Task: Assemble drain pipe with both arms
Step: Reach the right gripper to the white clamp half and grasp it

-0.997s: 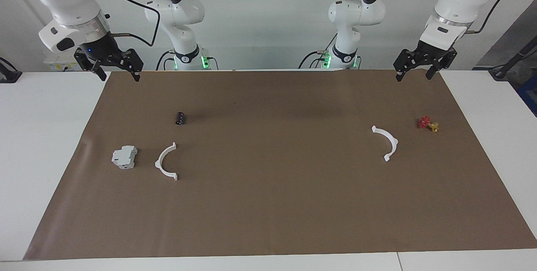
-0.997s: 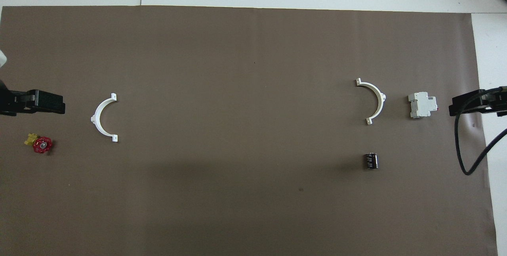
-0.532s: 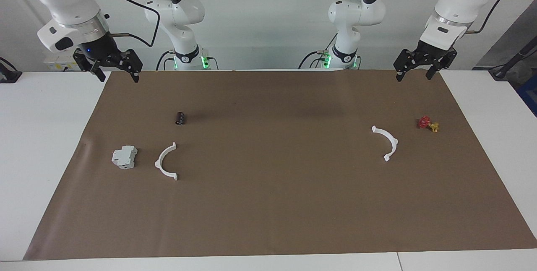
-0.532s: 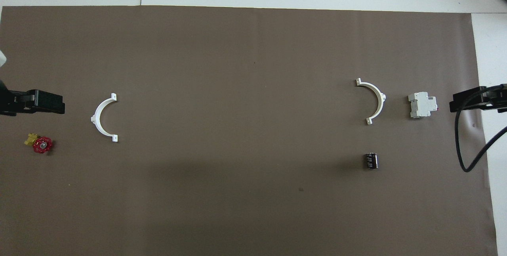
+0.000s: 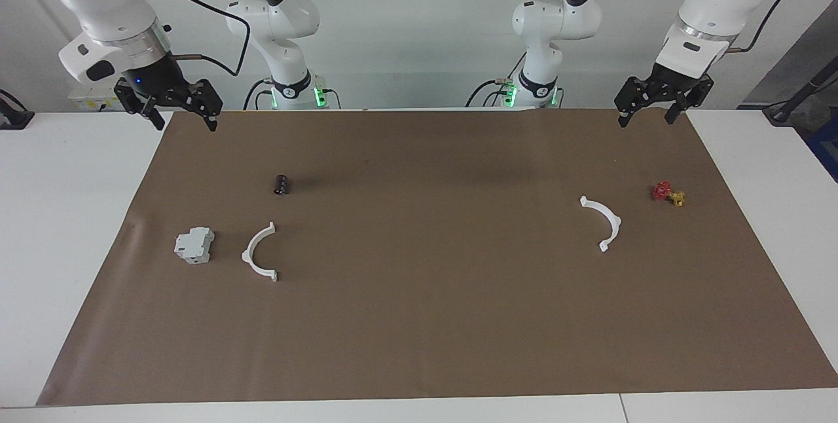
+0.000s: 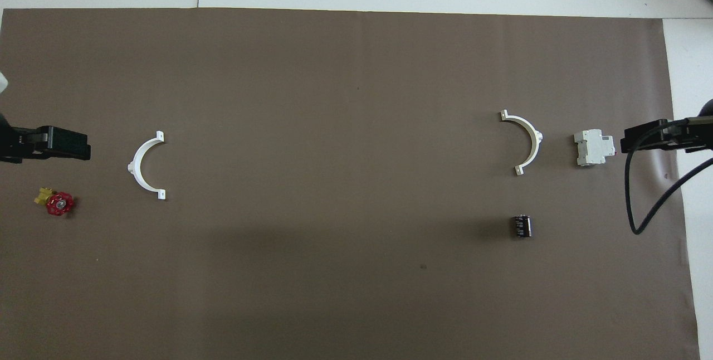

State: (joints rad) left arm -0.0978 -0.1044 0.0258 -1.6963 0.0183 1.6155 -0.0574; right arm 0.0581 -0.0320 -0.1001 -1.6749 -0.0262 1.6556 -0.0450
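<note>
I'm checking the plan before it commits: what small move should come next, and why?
Probably lower the open right gripper toward its nearest half-ring. The right gripper and left gripper hang high, holding nothing; one half-ring and the other half-ring lie far apart, untouched.

Both arms hang raised. The left gripper [image 5: 645,116] points down with fingers spread. The right gripper [image 5: 185,119] does likewise

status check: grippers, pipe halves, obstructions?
Left gripper, right gripper open, raised, empty. Half-rings apart on mat. Grey block beside one.
</note>
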